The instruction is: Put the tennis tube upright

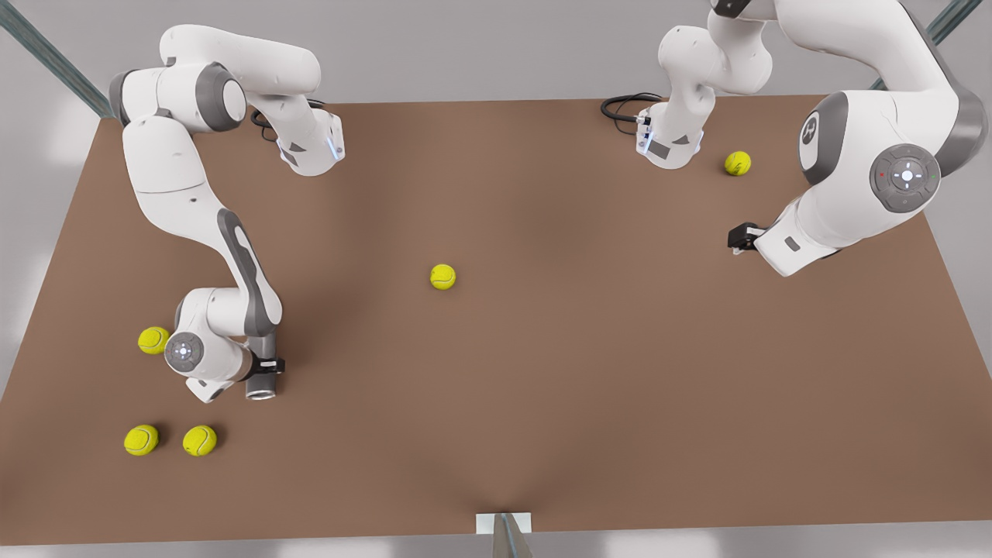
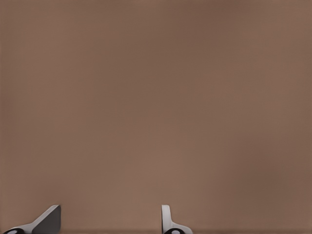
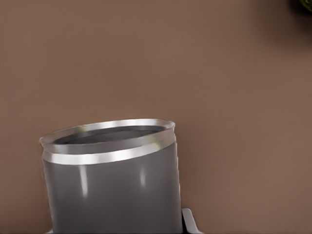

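Tennis tube is clamped in the right gripper w/ fingers on its grey body, silver rim showing, near the desk edge on the front view's left, close to three tennis balls. Can't tell if it's touching the desk tbh. Left gripper waits over bare desk near the opposite edge, fingers apart.

both arms are showing glossy white rounded shells with grey joint bands and round grey end caps lit by small white lights. black cables are looping at each base, and blue lights are glowing on the base links.
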Motion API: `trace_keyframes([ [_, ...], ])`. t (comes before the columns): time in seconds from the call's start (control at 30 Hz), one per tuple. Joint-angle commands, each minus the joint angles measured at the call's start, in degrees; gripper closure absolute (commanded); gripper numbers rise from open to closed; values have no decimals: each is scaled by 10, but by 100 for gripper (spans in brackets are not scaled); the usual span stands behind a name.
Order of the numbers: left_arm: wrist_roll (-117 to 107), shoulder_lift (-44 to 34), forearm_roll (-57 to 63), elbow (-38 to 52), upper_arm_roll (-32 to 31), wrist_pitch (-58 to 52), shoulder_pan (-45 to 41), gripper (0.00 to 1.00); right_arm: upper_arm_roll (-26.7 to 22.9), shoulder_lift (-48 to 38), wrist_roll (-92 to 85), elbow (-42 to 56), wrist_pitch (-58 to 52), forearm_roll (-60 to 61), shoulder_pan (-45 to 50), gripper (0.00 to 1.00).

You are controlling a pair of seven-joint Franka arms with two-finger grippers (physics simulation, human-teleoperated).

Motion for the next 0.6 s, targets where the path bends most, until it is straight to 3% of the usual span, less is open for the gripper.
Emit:
trace_keyframes([
  [0.0, -1, -1, 0, 0, 0, -1, 0, 0, 0, 0, -14, 1, 0, 1, 0, 23],
  [0.3, -1, -1, 0, 0, 0, -2, 0, 0, 2, -12, -11, 5, -13, 2, 9, 27],
  [0.43, -1, -1, 0, 0, 0, -1, 0, 0, 63, -30, -12, 85, -110, 1, 11, 28],
  [0.57, -1, -1, 0, 0, 0, -1, 0, 0, 118, -30, -16, 110, -122, -21, 33, 28],
])
